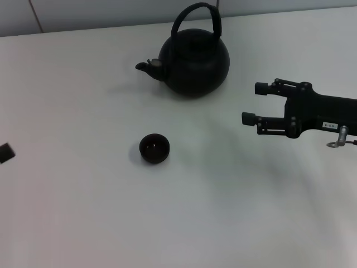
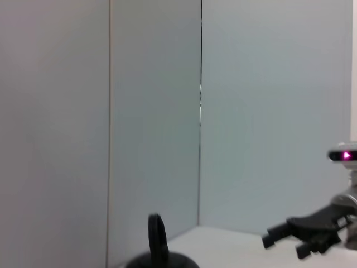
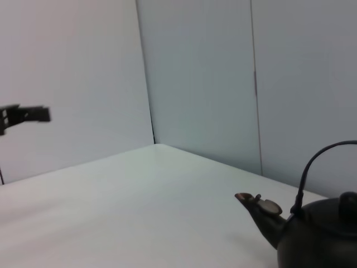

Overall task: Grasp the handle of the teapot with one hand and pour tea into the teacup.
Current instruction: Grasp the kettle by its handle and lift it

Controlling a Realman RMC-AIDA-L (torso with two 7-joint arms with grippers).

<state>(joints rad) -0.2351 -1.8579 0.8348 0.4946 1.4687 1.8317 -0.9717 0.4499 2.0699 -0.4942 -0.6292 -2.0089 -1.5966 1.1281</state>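
Note:
The black teapot point(image 1: 195, 62) stands upright at the far middle of the white table point(image 1: 83, 212), its spout point(image 1: 146, 66) pointing left. Its arched handle point(image 1: 198, 5) rises over the lid. The small black teacup point(image 1: 154, 148) sits nearer, a little left of the pot. My right gripper point(image 1: 255, 103) hovers to the right of the pot, open and empty, fingers pointing left. The left wrist view also catches the handle point(image 2: 157, 237) and the right gripper point(image 2: 295, 239). In the right wrist view the teapot point(image 3: 321, 234) shows at close range. My left gripper point(image 1: 5, 152) barely shows at the left edge.
A pale panelled wall point(image 1: 111, 14) runs behind the table's far edge, close behind the teapot. The left gripper point(image 3: 25, 114) shows far off in the right wrist view.

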